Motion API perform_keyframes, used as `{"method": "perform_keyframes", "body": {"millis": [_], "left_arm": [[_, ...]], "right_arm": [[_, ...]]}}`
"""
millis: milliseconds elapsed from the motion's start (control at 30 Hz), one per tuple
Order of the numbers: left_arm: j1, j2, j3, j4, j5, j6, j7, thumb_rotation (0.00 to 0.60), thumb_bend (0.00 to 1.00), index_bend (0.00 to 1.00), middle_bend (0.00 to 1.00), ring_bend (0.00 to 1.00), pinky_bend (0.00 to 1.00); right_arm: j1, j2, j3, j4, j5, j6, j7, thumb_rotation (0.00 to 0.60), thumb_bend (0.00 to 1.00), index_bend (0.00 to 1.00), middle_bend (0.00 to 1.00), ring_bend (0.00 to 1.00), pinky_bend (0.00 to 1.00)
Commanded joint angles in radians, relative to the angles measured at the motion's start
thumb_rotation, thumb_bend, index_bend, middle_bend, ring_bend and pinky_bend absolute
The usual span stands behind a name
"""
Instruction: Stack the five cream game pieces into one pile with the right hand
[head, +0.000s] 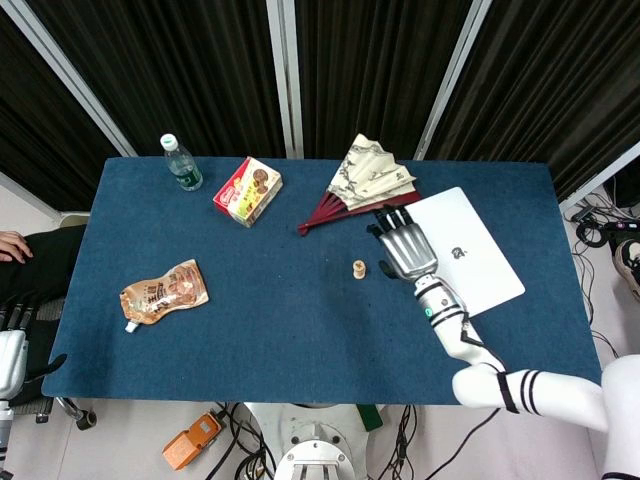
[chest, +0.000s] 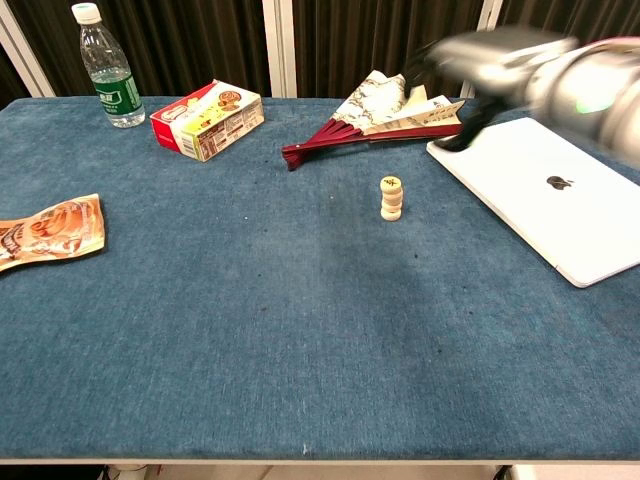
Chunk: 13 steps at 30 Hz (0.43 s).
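Chest view showed the pile of cream game pieces (chest: 392, 198) standing upright on the blue table (chest: 250, 330), free of any hand, roughly at the 6 o'clock side of the folding fan (chest: 380, 118) and at 9 o'clock from the white laptop (chest: 555, 195). In the head view the same pile (head: 358, 268) sat just to the 9 o'clock side of the right hand (head: 404, 247), apart from it, with bare cloth between. That hand hovered over the laptop's far left corner with its fingers (head: 392, 220) spread straight and apart, holding nothing; in the chest view it was too blurred to read. The left hand (head: 12, 362) hung off the table's edge at the frame's lower left, and its fingers were straight and open.

The pieces looked like small hard discs, probably wood or plastic: light, stiff, smooth-sided, not fragile. The column was narrow for its height, so a sideways nudge would likely topple it. Any further handling would best pinch a single disc by its rim from above, or steady the column low on opposite sides. How many discs were in it could not be counted reliably.
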Motion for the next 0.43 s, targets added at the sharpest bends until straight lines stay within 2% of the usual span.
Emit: {"method": "perform_keyframes", "body": {"millis": [33, 167, 333, 433], "left_arm": [[-0.004, -0.002, -0.002, -0.001, 0.009, 0.005, -0.001, 0.6, 0.0, 0.14, 0.1, 0.08, 0.0], [-0.009, 0.002, -0.003, -0.016, 0.027, 0.02, 0.007, 0.6, 0.0, 0.14, 0.1, 0.08, 0.0], [-0.014, 0.006, -0.003, -0.046, 0.046, 0.035, 0.029, 0.6, 0.0, 0.14, 0.1, 0.08, 0.0], [-0.017, 0.005, -0.002, -0.062, 0.053, 0.039, 0.044, 0.6, 0.0, 0.14, 0.1, 0.08, 0.0]], "right_arm": [[-0.186, 0.158, -0.079, -0.126, -0.167, 0.225, 0.117, 0.6, 0.38, 0.12, 0.15, 0.1, 0.13], [-0.35, 0.262, -0.157, -0.172, -0.289, 0.408, 0.242, 0.6, 0.27, 0.05, 0.12, 0.06, 0.12], [-0.532, 0.346, -0.249, -0.16, -0.388, 0.567, 0.381, 0.6, 0.26, 0.04, 0.1, 0.02, 0.09], [-0.603, 0.369, -0.28, -0.143, -0.417, 0.609, 0.425, 0.6, 0.26, 0.04, 0.09, 0.01, 0.08]]}}
